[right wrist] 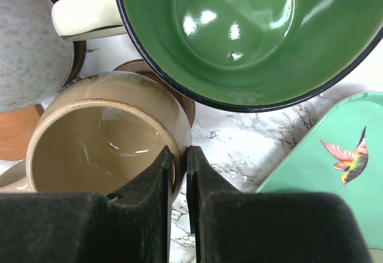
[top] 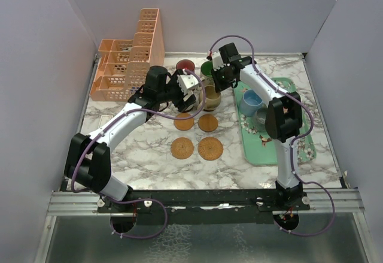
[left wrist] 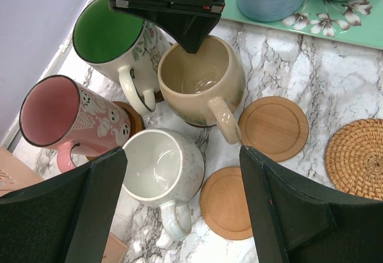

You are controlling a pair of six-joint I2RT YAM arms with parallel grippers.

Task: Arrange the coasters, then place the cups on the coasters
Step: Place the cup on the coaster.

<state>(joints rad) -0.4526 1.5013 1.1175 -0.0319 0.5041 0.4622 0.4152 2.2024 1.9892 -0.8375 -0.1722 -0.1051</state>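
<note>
I see bright, even light in all 3 views. It seems to come from above: the inside of the green cup point(right wrist: 239, 35) has white shiny spots, and the tan cup point(left wrist: 200, 77) shines a little at its bottom. Shadows on the marble table point(top: 143, 155) are soft and small. In the wrist views the left gripper point(left wrist: 182, 155) and the right gripper point(right wrist: 179, 153) sit very close, dark and fuzzy, with almost no detail. The green cup's rim looks stretched wide. In the top view small things look soft.
</note>
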